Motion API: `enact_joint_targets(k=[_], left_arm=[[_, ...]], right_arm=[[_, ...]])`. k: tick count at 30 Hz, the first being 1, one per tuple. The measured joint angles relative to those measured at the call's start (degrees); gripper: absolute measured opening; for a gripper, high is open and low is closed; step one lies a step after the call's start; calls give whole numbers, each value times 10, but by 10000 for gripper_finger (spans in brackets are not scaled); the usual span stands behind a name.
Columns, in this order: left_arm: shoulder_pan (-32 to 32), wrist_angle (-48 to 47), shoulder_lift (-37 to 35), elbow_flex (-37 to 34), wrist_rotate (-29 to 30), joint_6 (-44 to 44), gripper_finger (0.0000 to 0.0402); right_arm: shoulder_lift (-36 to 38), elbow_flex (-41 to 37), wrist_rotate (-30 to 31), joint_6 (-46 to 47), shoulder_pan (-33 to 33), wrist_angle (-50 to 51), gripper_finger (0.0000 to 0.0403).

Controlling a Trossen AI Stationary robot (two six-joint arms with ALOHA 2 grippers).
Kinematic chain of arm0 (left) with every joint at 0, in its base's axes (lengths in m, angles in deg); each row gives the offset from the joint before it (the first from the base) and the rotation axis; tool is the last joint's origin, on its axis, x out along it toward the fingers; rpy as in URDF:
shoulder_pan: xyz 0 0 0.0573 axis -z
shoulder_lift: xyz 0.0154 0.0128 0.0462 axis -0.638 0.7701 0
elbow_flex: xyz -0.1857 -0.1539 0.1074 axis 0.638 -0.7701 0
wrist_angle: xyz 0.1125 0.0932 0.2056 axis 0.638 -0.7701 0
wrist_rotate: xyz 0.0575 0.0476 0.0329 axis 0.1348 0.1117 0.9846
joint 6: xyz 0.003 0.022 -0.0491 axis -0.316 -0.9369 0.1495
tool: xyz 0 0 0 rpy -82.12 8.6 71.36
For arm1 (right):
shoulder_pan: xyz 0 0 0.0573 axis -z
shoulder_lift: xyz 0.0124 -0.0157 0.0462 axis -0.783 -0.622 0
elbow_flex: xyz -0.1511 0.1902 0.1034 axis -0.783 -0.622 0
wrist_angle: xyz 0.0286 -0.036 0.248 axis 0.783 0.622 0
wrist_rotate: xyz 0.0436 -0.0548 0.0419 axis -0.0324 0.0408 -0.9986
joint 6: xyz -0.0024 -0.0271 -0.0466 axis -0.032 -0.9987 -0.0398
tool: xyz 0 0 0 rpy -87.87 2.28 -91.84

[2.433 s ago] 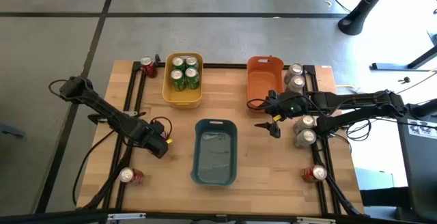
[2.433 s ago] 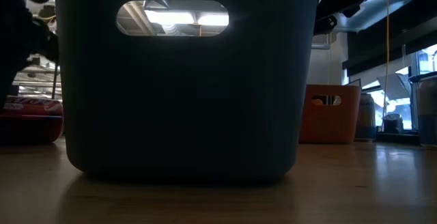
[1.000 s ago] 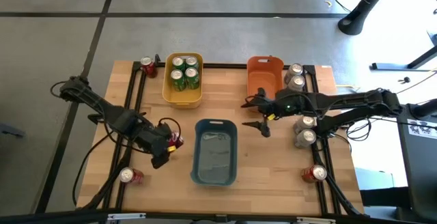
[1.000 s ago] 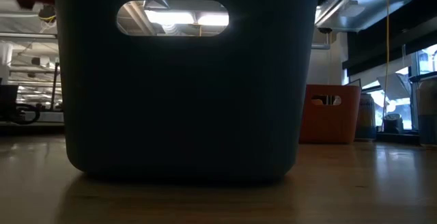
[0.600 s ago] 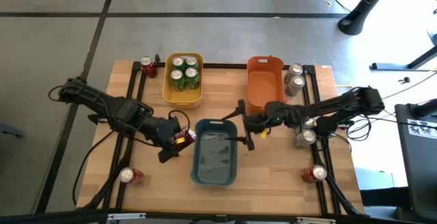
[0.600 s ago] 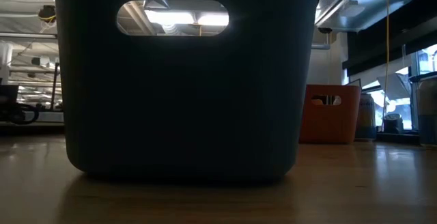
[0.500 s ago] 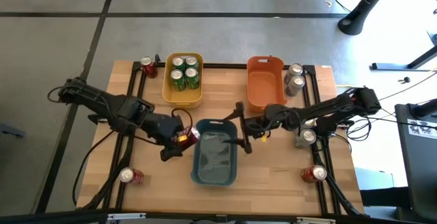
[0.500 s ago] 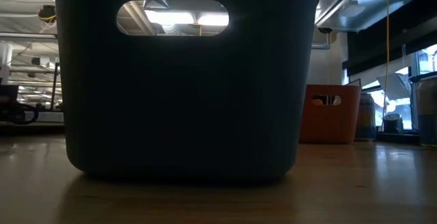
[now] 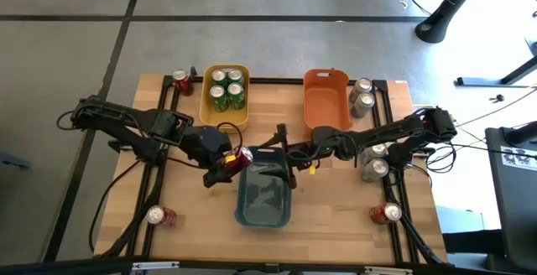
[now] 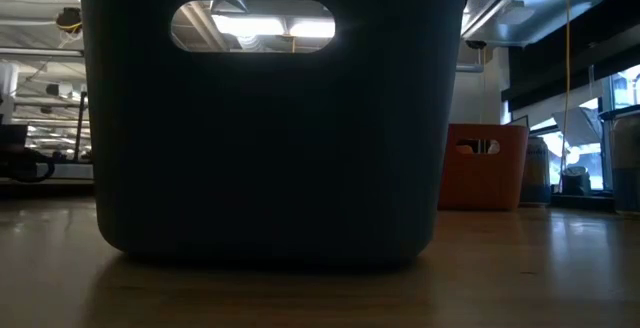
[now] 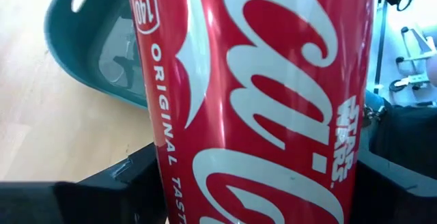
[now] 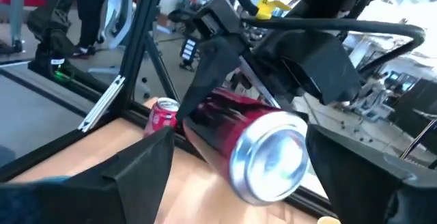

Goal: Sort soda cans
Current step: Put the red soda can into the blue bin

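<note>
High view | red can (image 9: 242, 157) held sideways in left jaws (image 9: 225, 164) for handover | right jaws (image 9: 284, 154) spread wide, facing it over blue bin (image 9: 265, 210)

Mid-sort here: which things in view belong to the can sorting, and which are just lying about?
Job:
- red can in left gripper, right gripper open facing it
- green cans in yellow bin
- orange bin
- blue bin
- silver cans
- three other red cans

Lying about:
- nothing else visible on the table
</note>
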Motion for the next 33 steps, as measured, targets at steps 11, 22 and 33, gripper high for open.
enact_joint_targets(k=[11, 22, 33], left_arm=[[0, -1, 0, 0, -6, -13, 294], [1, -1, 0, 0, -6, -13, 294], [1, -1, 0, 0, -12, -18, 294]], right_arm=[[-38, 90, 66, 23, 0, 90, 331], [-39, 92, 57, 53, 0, 86, 333], [-39, 92, 88, 39, 0, 98, 373]])
